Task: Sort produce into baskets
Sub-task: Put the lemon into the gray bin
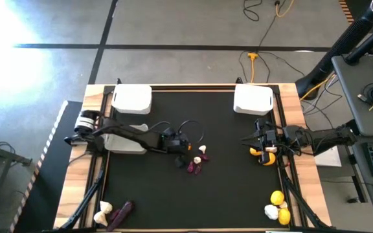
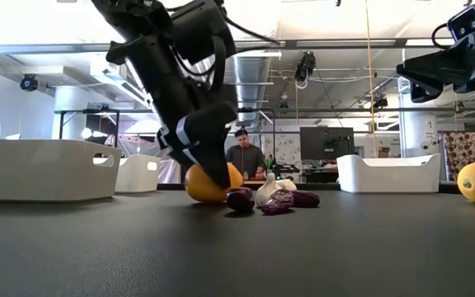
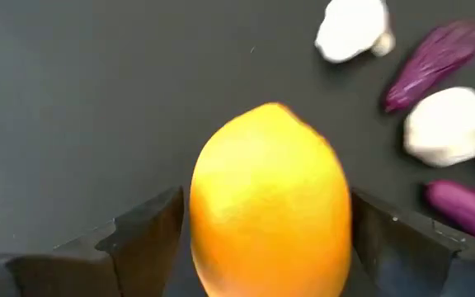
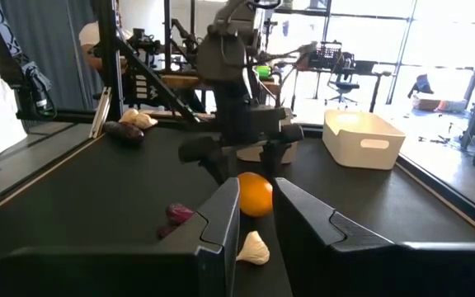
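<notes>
A yellow-orange lemon lies on the black table near its middle. My left gripper points steeply down over it, open, with one finger on each side of the lemon; I see no touch. Beside the lemon lie two garlic bulbs and purple pieces. In the high view my left gripper is at the table's middle. My right gripper hangs level at the right edge, open and holding nothing, above another lemon. Two white baskets stand at the far side.
At the near left corner lie two garlic bulbs and a purple piece. At the near right corner lie two lemons and a garlic bulb. A person sits beyond the table's far edge.
</notes>
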Robot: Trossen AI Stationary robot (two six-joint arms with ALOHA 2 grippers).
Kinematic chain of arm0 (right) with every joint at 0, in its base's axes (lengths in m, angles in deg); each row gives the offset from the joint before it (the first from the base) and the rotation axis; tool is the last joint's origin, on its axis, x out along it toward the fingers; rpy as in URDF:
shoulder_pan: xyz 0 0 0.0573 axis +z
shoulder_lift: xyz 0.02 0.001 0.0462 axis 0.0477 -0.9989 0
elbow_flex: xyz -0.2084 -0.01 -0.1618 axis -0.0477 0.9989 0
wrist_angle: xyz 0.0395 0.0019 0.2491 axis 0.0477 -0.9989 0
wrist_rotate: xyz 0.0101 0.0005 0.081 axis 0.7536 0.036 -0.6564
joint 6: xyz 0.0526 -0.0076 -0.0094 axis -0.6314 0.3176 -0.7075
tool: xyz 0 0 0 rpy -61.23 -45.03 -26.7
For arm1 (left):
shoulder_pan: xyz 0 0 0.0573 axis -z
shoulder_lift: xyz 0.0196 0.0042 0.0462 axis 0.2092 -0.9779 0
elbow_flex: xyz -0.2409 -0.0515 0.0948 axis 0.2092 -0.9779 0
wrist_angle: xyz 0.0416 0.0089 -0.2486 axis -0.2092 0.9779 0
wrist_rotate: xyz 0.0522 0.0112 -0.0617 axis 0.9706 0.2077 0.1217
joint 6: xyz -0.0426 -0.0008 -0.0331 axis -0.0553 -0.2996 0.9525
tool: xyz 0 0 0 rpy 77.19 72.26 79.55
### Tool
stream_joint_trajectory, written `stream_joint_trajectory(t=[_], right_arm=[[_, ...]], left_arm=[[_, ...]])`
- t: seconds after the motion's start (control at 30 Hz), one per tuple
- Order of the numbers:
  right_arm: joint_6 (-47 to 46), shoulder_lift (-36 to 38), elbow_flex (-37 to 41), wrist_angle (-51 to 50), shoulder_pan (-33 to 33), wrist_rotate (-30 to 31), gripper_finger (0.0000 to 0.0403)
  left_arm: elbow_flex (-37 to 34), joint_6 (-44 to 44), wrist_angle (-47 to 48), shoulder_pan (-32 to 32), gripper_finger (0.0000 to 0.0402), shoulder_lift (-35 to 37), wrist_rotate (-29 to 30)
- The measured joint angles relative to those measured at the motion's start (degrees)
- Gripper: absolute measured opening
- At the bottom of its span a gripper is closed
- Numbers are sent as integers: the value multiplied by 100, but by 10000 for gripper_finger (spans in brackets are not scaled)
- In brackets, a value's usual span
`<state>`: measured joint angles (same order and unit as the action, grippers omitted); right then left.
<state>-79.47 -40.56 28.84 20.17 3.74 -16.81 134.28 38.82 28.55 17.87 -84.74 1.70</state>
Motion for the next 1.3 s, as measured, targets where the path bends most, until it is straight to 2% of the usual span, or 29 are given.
stream_joint_trajectory(t=[0.2, 0.53, 0.7, 0.8, 0.93, 1.07, 1.13, 1.3], right_arm=[[-2, 1, -1, 0, -1, -1, 68], [-2, 1, -1, 0, -1, 1, 68], [-2, 0, -1, 0, 1, 1, 68], [1, 1, -1, 0, -1, 1, 68], [5, 1, -1, 0, -1, 1, 68], [7, 1, -1, 0, 0, -1, 68], [-2, 1, 1, 0, 1, 1, 68], [-2, -1, -1, 0, -1, -1, 68]], left_arm=[[0, 163, -8, -6, 304, -66, 21], [120, 353, 243, -5, 225, -85, 89], [941, 522, 1820, 232, 226, 97, 45], [1578, 789, 3397, 490, 227, 206, 606], [2171, 1929, 5498, 762, 225, 458, 1271], [2127, 3377, 6962, 927, 225, 901, 1418], [1919, 3985, 7303, 956, 226, 1182, 1365], [795, 4693, 6510, 917, 226, 2064, 873]])
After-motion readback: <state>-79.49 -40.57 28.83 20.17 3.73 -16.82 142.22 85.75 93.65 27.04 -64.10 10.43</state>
